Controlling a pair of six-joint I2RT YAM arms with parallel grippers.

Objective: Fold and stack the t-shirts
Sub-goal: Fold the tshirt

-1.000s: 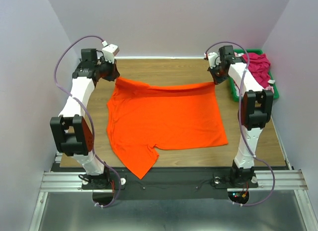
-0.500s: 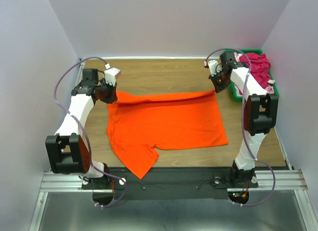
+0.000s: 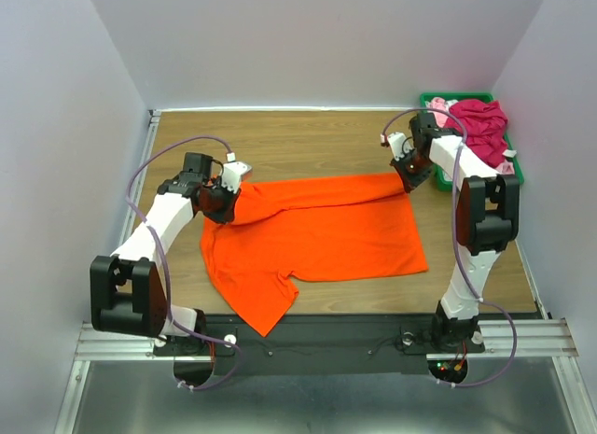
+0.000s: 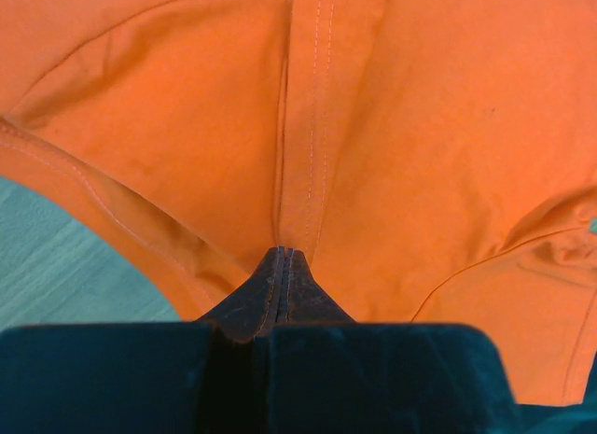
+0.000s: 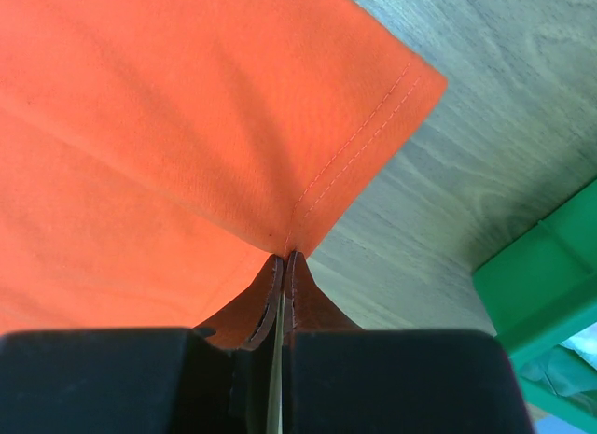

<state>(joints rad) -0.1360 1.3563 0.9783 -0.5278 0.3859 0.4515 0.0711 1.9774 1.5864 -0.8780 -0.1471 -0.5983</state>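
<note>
Now the orange shirt (image 3: 326, 238) lies mid-table on brown wood (image 3: 308, 135). The left gripper (image 3: 227, 203) and right gripper (image 3: 408, 175) each pinch its far edge tight. Pale walls (image 3: 317, 42) stand around. A green bin (image 3: 427, 100) sits in the far right corner.

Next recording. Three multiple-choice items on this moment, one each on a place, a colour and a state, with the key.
1. Where does the green bin stand?
A. near left corner
B. far right corner
C. centre

2. What colour is the spread t-shirt?
A. blue
B. white
C. orange

3. How do the left claw and right claw stand?
A. each shut on the t-shirt's edge
B. both open
C. both shut on nothing

Key:
1 B, the top view shows it at the far right, beside the right arm.
2 C, it is bright orange in every view.
3 A, each wrist view shows the fingers closed with orange cloth pinched between them.
</note>
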